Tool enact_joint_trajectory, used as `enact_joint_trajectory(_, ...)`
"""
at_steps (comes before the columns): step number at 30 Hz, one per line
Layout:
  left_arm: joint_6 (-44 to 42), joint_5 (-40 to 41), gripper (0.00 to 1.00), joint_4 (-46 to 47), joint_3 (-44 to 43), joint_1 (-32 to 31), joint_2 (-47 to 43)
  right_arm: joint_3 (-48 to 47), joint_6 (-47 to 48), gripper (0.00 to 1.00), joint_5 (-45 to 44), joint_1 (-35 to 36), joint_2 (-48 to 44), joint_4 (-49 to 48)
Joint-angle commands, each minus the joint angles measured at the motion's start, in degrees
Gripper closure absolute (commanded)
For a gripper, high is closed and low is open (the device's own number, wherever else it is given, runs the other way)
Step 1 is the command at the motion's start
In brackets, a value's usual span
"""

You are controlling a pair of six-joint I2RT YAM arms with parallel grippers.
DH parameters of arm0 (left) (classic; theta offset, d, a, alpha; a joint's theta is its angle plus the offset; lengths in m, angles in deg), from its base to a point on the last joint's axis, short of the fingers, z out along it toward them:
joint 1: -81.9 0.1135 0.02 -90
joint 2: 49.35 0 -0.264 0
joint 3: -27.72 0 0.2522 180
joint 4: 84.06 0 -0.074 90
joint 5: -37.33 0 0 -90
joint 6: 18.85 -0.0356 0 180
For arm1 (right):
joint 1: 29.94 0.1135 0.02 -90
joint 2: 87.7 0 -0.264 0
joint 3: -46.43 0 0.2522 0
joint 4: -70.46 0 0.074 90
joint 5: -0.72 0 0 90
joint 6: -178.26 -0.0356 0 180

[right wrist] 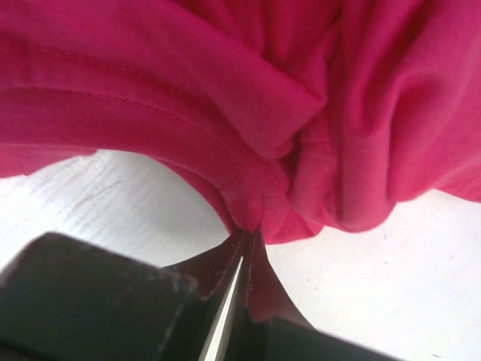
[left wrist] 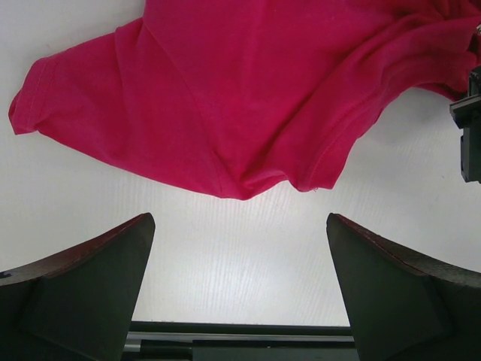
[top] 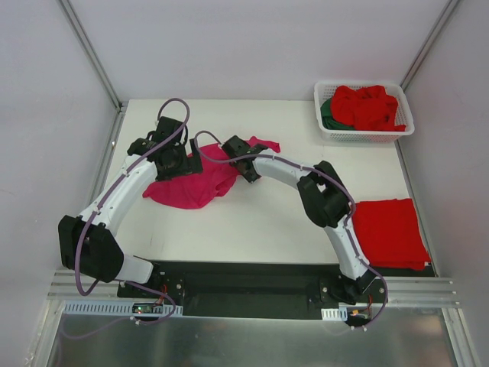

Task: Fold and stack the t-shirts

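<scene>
Wide-open left end effector (left wrist: 239,286) hovers over white table (left wrist: 233,263) near crumpled magenta t-shirt (left wrist: 248,90).

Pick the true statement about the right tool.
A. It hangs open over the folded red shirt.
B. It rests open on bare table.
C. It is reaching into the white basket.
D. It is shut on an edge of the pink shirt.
D: the right wrist view shows the right tool with its fingers pressed together on a bunched hem of the magenta-pink t-shirt.
</scene>
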Motion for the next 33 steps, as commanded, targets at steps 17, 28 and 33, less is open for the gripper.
enact_joint_trajectory(17, -1.8, 1.7, 0.01, 0.4, -0.2, -0.6, -0.2, -2.8, -4.3, 0.99, -24.5, 0.4, -19.1, 36.2)
enact_joint_trajectory(28, -0.6, -1.3, 0.01, 0.4, -2.7, -0.6, 2.4, 2.2, -6.0, 0.99, -27.8, 5.3, -31.0, 28.5)
enact_joint_trajectory(33, 0.8, -3.3, 0.01, 0.5, -4.5, -0.5, 4.1, 1.5, 1.9, 0.99, -31.0, 7.0, -35.1, 14.0)
